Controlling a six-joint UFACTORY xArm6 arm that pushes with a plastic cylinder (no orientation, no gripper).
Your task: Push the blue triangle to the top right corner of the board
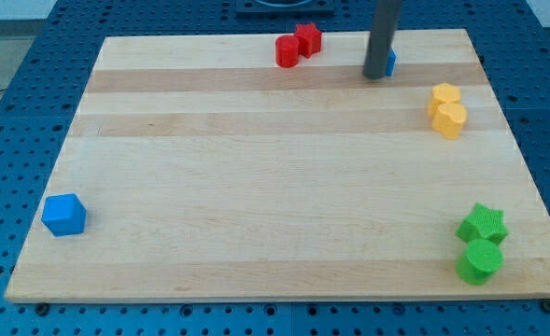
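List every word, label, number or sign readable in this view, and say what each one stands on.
None: no readable text shows anywhere.
The wooden board is bare.
The blocks carry no marks: two blue blocks, two red blocks, two yellow blocks, green star, green cylinder.
One blue block is mostly hidden behind my tip, on its right in the view.
The blue pegboard table has only holes.
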